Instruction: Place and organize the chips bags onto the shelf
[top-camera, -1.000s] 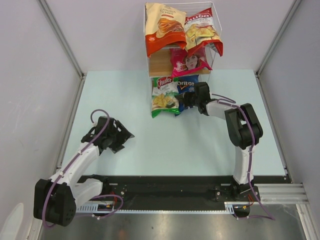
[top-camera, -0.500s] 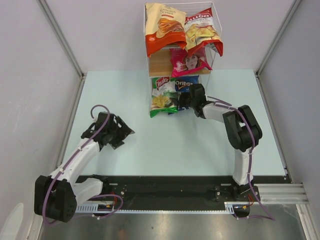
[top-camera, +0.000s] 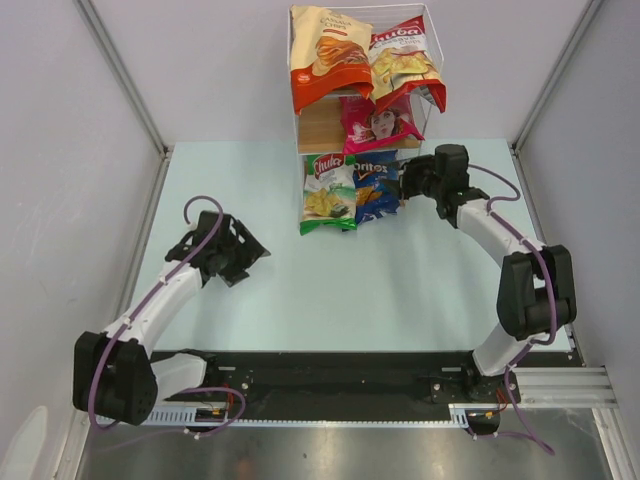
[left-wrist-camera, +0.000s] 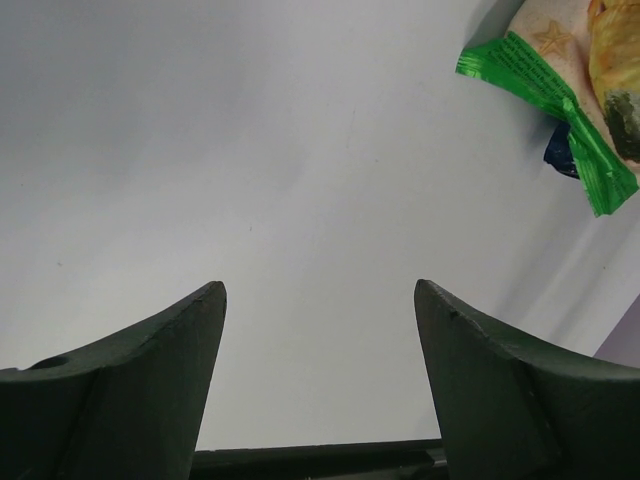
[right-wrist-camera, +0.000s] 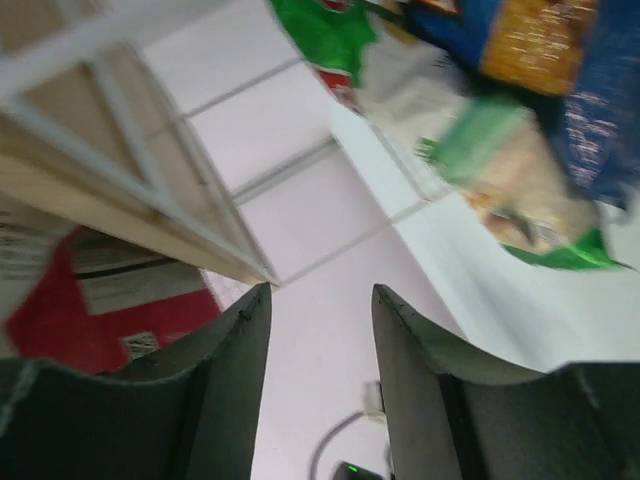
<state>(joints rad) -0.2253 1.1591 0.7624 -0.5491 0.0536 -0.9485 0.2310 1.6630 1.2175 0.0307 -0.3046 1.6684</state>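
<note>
My right gripper (top-camera: 412, 183), jaws parted and empty, sits just right of the blue Doritos bag (top-camera: 376, 188), nearer than my spread left gripper (top-camera: 243, 258).

There are five chips bags in total, one of each kind: one orange-and-cream bag (top-camera: 328, 55), one red bag (top-camera: 405, 60), one pink bag (top-camera: 378, 122), one green bag (top-camera: 328, 190) and one blue bag (top-camera: 375, 185). There is one shelf (top-camera: 320, 128). There are two arms, the left arm (top-camera: 160, 300) and the right arm (top-camera: 495, 225). Each arm has one pincer, so there are two: the left pincer (left-wrist-camera: 320, 290) and the right pincer (right-wrist-camera: 320, 292). There is one bench (top-camera: 300, 290).
</note>
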